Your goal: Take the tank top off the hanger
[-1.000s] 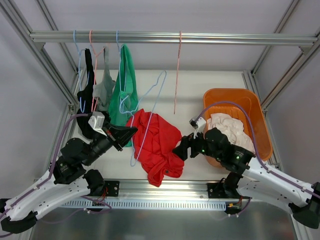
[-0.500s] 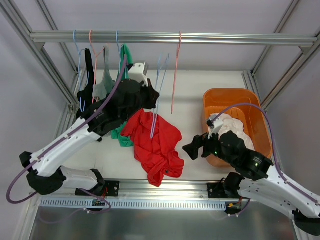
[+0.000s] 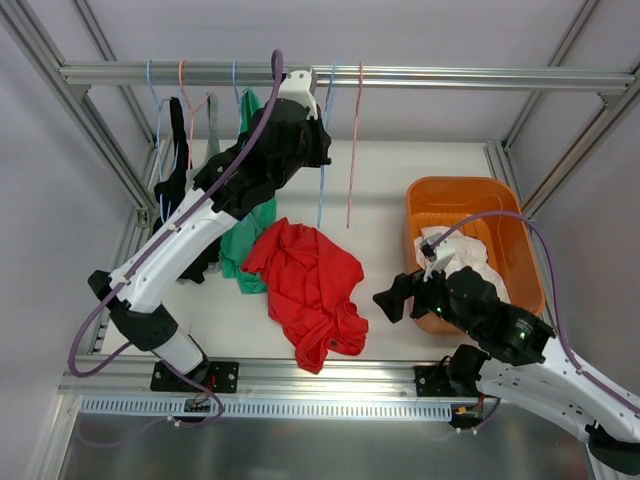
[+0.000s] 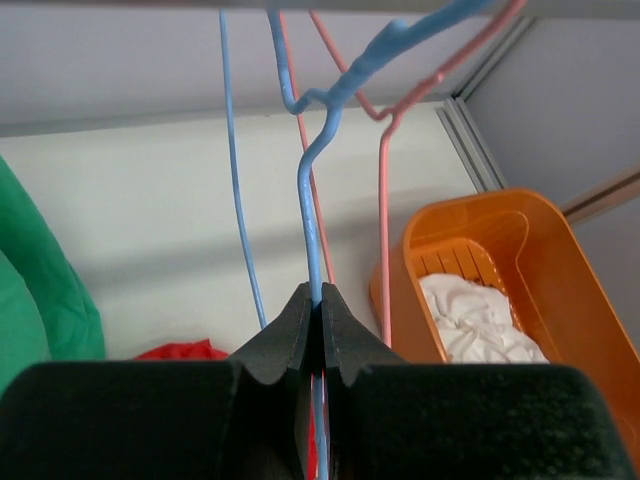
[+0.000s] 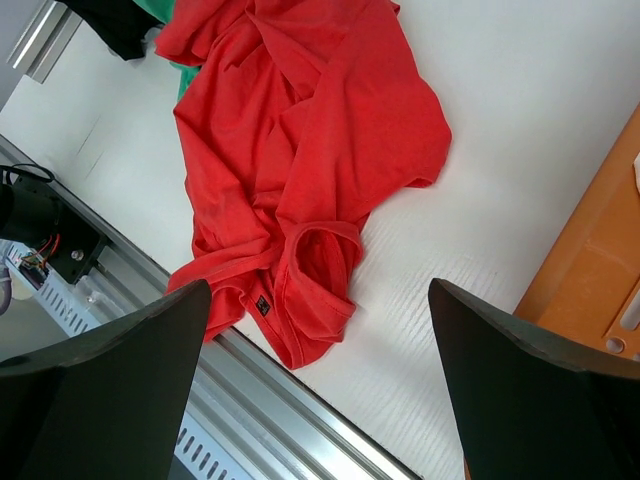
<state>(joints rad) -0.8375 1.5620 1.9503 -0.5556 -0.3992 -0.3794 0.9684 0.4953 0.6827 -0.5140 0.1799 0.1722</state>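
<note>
The red tank top (image 3: 305, 285) lies crumpled on the white table, free of any hanger; it fills the right wrist view (image 5: 300, 170). My left gripper (image 3: 318, 152) is raised near the rail, shut on the wire of a bare light-blue hanger (image 3: 321, 190). In the left wrist view the jaws (image 4: 321, 300) pinch that blue hanger (image 4: 305, 190) just below its hook, which reaches up to the rail. My right gripper (image 3: 388, 300) stands open and empty, well above the table beside the tank top's right edge; its fingers (image 5: 110, 370) are wide apart.
On the rail (image 3: 450, 76) hang a black garment (image 3: 178, 150), a grey one (image 3: 208, 165), a green one (image 3: 245, 235) and an empty pink hanger (image 3: 354, 150). An orange basket (image 3: 500, 200) holding white cloth (image 3: 470, 255) sits at the right.
My left arm has swung from well above the table up to the rail, carrying the blue hanger, already free of the red tank top. My right gripper opened wider and drew slightly right.
</note>
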